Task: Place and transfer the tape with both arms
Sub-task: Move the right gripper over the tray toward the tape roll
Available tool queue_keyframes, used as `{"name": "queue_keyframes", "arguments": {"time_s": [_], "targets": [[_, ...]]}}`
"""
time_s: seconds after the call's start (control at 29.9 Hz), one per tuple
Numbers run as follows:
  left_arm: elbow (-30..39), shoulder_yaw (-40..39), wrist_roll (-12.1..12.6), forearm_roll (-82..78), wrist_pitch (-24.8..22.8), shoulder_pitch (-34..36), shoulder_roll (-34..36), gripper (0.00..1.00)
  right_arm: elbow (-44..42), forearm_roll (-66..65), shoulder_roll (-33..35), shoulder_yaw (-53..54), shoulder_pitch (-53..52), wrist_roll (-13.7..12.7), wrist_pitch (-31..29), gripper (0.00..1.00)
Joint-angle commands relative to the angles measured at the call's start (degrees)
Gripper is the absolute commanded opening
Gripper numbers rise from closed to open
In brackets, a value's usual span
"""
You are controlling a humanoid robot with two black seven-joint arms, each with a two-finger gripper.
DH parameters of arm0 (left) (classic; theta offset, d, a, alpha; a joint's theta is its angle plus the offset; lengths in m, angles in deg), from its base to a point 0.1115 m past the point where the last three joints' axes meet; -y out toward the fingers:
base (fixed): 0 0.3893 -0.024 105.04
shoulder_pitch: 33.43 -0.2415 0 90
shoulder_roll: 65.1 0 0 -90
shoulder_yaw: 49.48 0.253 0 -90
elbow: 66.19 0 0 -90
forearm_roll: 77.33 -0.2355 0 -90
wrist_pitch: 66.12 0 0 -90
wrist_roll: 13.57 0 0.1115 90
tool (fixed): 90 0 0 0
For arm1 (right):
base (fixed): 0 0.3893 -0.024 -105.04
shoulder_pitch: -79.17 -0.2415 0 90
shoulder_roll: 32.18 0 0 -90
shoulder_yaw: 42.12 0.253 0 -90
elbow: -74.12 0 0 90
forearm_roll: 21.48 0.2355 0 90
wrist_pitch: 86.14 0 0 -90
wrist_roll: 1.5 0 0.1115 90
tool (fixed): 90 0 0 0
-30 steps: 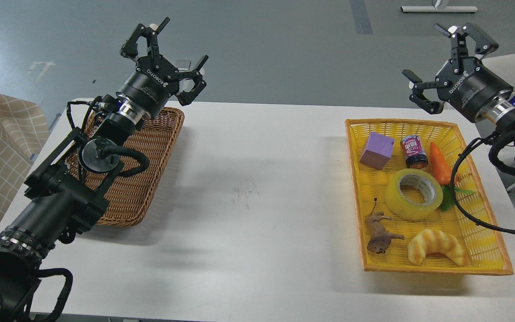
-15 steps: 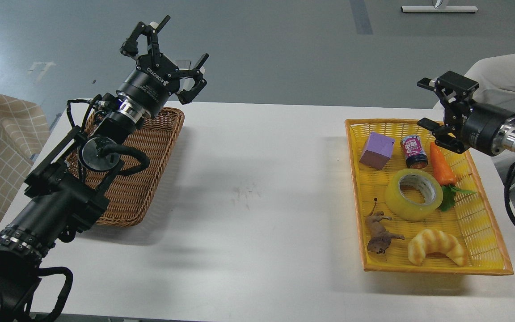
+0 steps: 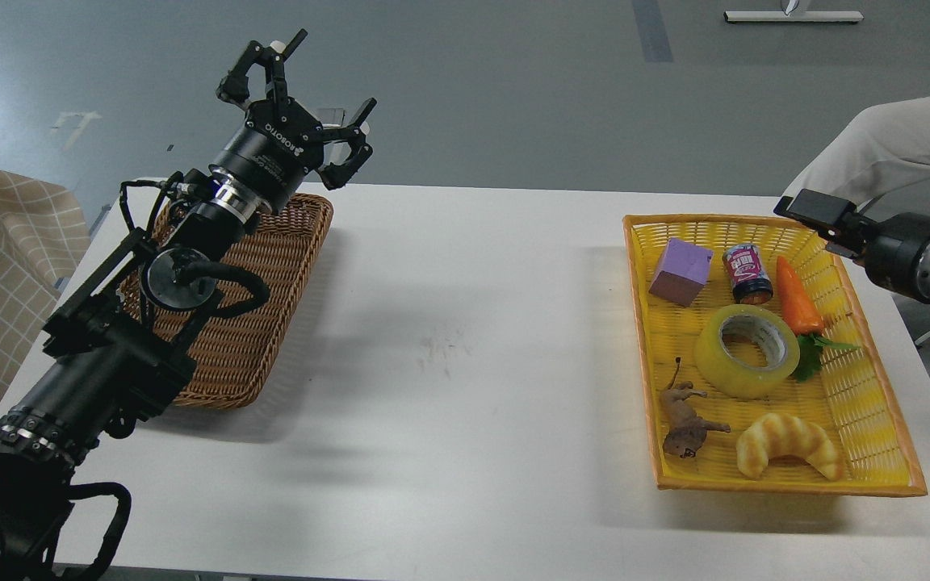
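The tape, a yellowish translucent roll with a grey-white core, lies flat in the middle of the yellow basket at the table's right. My right gripper reaches in from the right edge, just above the basket's far right corner and apart from the tape. It is seen side-on as one dark block, so its fingers cannot be told apart. My left gripper is open and empty, held high above the far end of the brown wicker basket at the left.
In the yellow basket with the tape are a purple block, a small can, a toy carrot, a croissant toy and a brown toy animal. A person's light-clothed limb is behind the right arm.
My right arm has swung down and to the right, turning the gripper from upright and open to low and side-on at the basket's far right corner. The left arm has barely moved.
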Motion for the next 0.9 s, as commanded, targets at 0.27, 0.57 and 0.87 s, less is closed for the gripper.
{"name": "queue_keyframes", "arguments": {"time_s": [0.27, 0.57, 0.87], "targets": [[0.0, 0.0, 0.17, 0.0, 0.0, -0.01, 0.08, 0.98, 4.48, -15.15, 0.19, -0.09, 7.6, -0.05, 0.01, 1.0], [0.09, 0.0, 0.17, 0.0, 0.0, -0.01, 0.08, 0.98, 7.83, -17.27, 0.1, -0.09, 10.15, -0.05, 0.01, 1.0], [0.09, -0.09, 0.17, 0.0, 0.0, -0.01, 0.08, 0.98, 7.39, -17.89, -0.43, -0.09, 12.61, -0.14, 0.01, 0.99]]}}
